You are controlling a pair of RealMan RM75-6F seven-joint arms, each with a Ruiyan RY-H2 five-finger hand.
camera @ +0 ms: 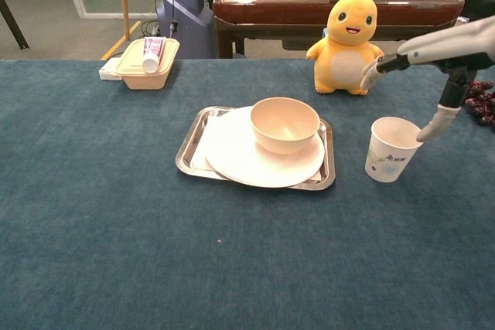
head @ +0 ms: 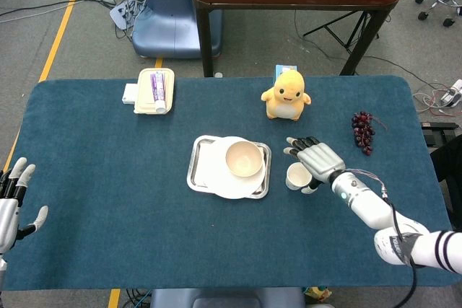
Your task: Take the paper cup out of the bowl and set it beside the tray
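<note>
The white paper cup [camera: 390,148] stands upright on the blue table cloth just right of the metal tray [camera: 188,156], outside the cream bowl [camera: 285,124]. My right hand [camera: 433,59] hovers over the cup with fingers spread; its thumb tip lies by the cup's right rim and the other fingers are clear of it. From the head view, the cup [head: 296,176] sits between the tray [head: 193,172] and the right hand [head: 318,158]. My left hand [head: 14,196] is at the table's left edge, fingers apart, holding nothing.
A white plate [camera: 232,160] lies in the tray under the bowl. A yellow plush toy [camera: 346,36] stands behind the cup. Dark grapes [head: 362,130] lie to the right. A beige container with a tube [head: 154,91] sits at the back left.
</note>
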